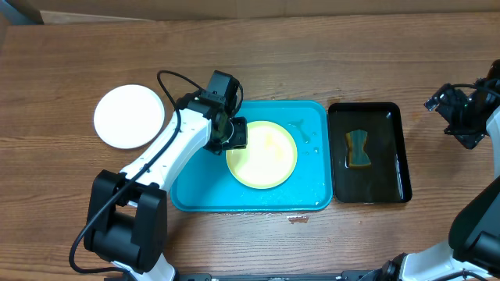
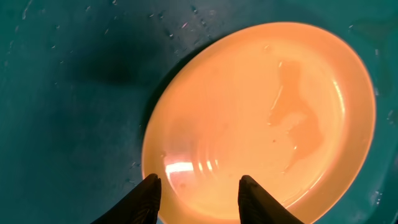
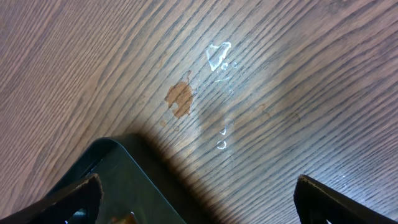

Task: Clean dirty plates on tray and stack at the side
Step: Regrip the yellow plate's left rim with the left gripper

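1. Yellow plate [image 1: 269,160]: in tray [image 1: 312,193], just right of centre.
2. White plate [image 1: 129,115]: on table [image 1: 312,62], left of tray.
3. Left gripper [image 2: 199,198]: fingers spread, over the tray plate's left rim.
4. Right gripper [image 3: 198,186]: spread wide, above table, far right.

surface: wooden table [image 1: 312,62] | on it: white plate [image 1: 129,116] | turquoise tray [image 1: 187,200] | black tray [image 1: 391,148]

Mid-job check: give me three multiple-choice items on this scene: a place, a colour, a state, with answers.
1. The white plate lies: A in the tray; B on the table, left of the tray; C in the black tray.
2. The second plate, in the tray, is: A yellow-green; B red; C black.
3. The right hand is: A open; B shut on a sponge; C shut on a plate.
B: bare wood surrounds it. A: the overhead view shows it. A: its fingers stand wide apart, empty.
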Controlling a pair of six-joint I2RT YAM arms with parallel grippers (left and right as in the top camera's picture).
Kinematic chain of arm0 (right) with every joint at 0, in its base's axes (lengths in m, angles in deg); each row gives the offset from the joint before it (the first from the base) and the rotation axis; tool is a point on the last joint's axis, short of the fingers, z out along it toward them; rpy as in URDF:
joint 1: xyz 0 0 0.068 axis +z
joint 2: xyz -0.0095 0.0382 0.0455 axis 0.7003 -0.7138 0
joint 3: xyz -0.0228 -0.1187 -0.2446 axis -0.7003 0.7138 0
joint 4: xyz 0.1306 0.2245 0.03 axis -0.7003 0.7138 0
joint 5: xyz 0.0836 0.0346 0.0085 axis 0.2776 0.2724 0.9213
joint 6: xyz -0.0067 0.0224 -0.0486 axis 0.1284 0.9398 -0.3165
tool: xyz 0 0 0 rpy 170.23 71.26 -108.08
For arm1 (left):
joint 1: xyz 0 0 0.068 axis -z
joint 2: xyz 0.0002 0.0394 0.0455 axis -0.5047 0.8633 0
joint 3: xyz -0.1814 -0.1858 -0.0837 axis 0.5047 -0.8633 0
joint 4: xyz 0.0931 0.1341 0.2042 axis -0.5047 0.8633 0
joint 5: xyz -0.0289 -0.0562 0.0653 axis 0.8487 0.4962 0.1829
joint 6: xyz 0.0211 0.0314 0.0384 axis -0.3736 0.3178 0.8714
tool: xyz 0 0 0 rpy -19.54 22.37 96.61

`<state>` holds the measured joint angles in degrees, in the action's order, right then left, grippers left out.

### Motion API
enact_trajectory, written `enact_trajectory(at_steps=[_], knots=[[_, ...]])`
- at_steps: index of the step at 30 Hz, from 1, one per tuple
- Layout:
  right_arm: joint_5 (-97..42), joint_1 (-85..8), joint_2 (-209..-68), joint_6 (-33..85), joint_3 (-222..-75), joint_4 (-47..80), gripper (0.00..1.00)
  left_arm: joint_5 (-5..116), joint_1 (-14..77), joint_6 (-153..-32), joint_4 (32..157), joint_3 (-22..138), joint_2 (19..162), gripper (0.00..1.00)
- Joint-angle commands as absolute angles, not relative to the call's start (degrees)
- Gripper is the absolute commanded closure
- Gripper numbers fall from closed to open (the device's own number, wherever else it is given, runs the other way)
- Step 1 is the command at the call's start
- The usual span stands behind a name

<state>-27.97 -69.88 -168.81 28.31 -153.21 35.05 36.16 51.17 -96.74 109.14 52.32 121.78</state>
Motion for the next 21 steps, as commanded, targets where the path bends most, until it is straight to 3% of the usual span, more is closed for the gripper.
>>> enact_trajectory(at_steps=[1, 7, 14, 21], knots=[[-27.5, -70.0, -169.3, 28.5, -153.9, 34.7, 0.0, 30.2, 50.6, -96.1, 111.4, 51.7, 121.5, 0.58], [-27.5, -70.0, -169.3, 28.5, -153.9, 34.7, 0.0, 30.5, 50.6, -96.3, 108.3, 45.7, 121.6, 0.66], [-27.5, -70.0, -169.3, 28.5, -153.9, 34.7, 0.0, 34.3, 50.6, -97.2, 101.0, 40.2, 121.6, 0.66], [-27.5, -70.0, -169.3, 28.5, -153.9, 34.7, 0.0, 34.7, 50.6, -97.3, 100.6, 39.9, 121.9, 0.74]])
